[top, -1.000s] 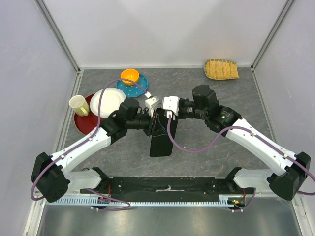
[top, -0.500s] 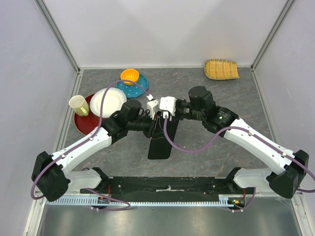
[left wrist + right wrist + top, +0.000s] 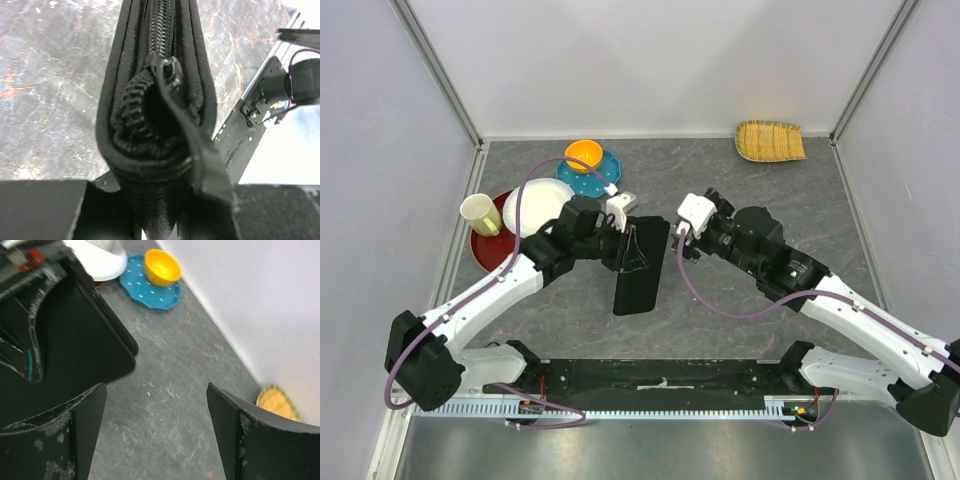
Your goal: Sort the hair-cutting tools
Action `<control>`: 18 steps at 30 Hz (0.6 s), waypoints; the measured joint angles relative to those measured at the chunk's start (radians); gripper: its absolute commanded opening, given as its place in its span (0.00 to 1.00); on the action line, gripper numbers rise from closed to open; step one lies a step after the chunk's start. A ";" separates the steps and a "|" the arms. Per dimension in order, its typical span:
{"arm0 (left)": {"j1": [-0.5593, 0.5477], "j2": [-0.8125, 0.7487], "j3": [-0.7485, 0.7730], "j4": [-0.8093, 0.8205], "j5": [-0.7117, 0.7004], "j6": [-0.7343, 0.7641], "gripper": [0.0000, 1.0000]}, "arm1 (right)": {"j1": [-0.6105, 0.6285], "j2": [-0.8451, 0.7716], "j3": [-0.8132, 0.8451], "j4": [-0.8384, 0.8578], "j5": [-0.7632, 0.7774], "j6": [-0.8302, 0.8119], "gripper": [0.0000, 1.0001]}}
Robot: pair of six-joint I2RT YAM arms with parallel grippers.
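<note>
No hair-cutting tools show in any view. My left gripper [image 3: 623,238] is shut on the top end of a black zip case [image 3: 640,265], which hangs broad face up toward the near side. In the left wrist view the case [image 3: 155,100] fills the gap between the jaws of the left gripper [image 3: 157,220], its zipper pull [image 3: 170,67] hanging loose at the curved end. My right gripper [image 3: 682,228] stands open just right of the case, touching nothing. In the right wrist view the right gripper [image 3: 156,405] spans bare table, with the case [image 3: 75,345] off to its left.
At the back left sit an orange bowl [image 3: 584,154] on a blue plate [image 3: 595,178], a white plate [image 3: 538,205] on a red plate [image 3: 485,245], and a pale cup [image 3: 478,213]. A woven tray [image 3: 770,140] lies at the back right. White walls enclose the table.
My right gripper has opened, let go at the case's top and drawn back to the right. The left gripper has kept its hold and swung the case slightly left.
</note>
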 measured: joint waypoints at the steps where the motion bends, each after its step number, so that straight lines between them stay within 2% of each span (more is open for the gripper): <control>1: 0.013 0.002 0.003 0.000 -0.003 -0.006 0.02 | 0.001 -0.015 -0.011 0.000 0.035 0.026 0.96; 5: 0.063 0.039 0.021 0.005 -0.006 -0.040 0.03 | 0.001 -0.071 -0.050 0.005 0.208 0.151 0.98; 12: 0.124 0.236 0.117 0.013 -0.012 -0.109 0.13 | -0.005 -0.088 -0.091 0.013 0.510 0.399 0.98; 18: 0.155 0.433 0.234 0.018 -0.023 -0.148 0.25 | -0.031 -0.074 -0.095 -0.018 0.624 0.582 0.98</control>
